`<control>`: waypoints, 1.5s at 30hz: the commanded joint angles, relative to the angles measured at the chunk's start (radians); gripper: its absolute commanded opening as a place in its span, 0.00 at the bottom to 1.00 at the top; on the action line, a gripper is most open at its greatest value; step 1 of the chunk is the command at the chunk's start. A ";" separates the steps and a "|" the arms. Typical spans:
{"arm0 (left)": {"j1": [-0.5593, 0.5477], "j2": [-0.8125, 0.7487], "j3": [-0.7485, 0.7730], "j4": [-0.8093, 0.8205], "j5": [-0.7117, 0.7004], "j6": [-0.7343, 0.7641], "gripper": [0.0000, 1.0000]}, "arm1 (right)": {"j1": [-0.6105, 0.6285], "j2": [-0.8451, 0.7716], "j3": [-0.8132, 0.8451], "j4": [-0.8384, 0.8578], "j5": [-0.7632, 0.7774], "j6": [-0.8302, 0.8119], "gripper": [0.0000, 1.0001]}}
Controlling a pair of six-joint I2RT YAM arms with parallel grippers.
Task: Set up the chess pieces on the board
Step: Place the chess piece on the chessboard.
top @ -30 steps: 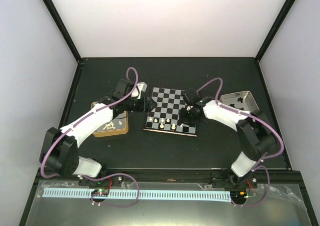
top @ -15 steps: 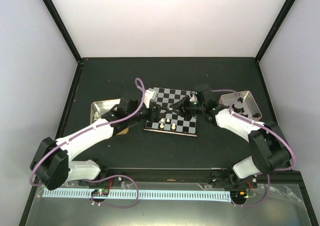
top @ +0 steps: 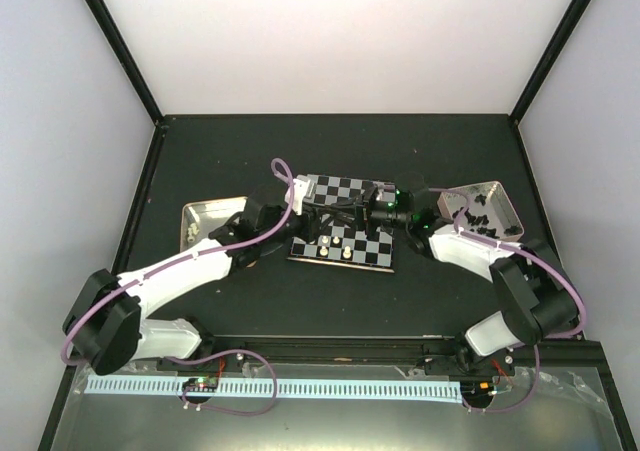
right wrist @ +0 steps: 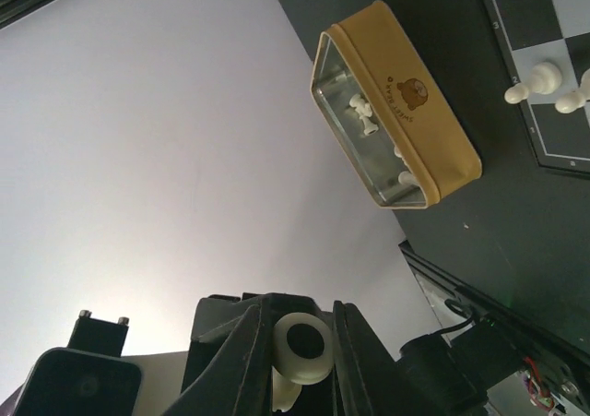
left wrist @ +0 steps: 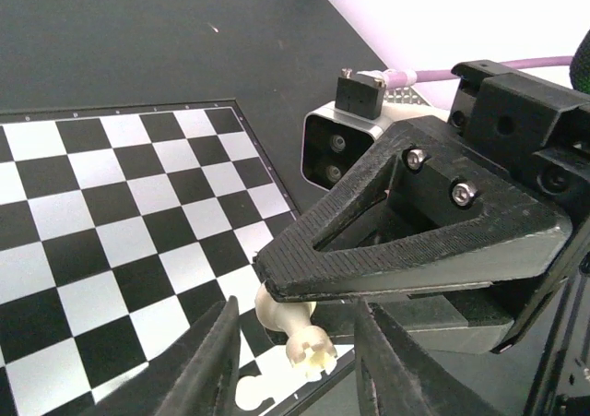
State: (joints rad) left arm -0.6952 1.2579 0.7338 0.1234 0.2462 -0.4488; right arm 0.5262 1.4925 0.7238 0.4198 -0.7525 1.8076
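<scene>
The board [top: 345,203] lies mid-table, and my two grippers meet above its left half. My right gripper [right wrist: 306,356] is shut on a cream chess piece [right wrist: 304,347], whose round base faces the right wrist camera. In the left wrist view the same crowned cream piece [left wrist: 293,328] hangs from the right gripper's black fingers [left wrist: 415,241] over the board's [left wrist: 111,213] edge. My left gripper [left wrist: 300,361] is open, with one finger either side of the piece and not touching it. A few cream pieces [top: 335,248] stand on the board's near rows.
A gold-sided tin [right wrist: 406,121] holding cream pieces [right wrist: 364,112] sits left of the board, by my left forearm [top: 190,261]. A pinkish-silver tin [top: 497,193] with black pieces stands at the right. Both wrists crowd the air over the board.
My left arm has moved off the gold tin and reached right over the board. My right gripper has swung left to meet it, bringing the cream piece between the left fingers.
</scene>
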 commanded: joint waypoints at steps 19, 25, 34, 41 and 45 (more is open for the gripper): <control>-0.002 -0.060 0.104 -0.478 -0.227 0.091 0.02 | -0.023 0.036 0.182 -0.516 0.146 -0.579 0.58; -0.003 -0.012 0.126 -0.738 -0.280 0.066 0.03 | -0.024 -0.055 0.340 -0.840 0.483 -0.854 0.59; 0.004 0.227 0.245 -0.784 -0.243 0.058 0.03 | -0.026 -0.098 0.313 -0.863 0.560 -0.881 0.59; 0.013 0.336 0.308 -0.802 -0.232 0.078 0.04 | -0.025 -0.129 0.274 -0.850 0.578 -0.880 0.59; 0.013 0.378 0.315 -0.798 -0.245 0.088 0.04 | -0.026 -0.156 0.263 -0.856 0.632 -0.894 0.59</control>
State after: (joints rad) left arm -0.6880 1.5970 1.0122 -0.6472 0.0067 -0.3813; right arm 0.5034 1.3823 0.9970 -0.4271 -0.1967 0.9413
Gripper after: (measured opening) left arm 0.108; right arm 0.595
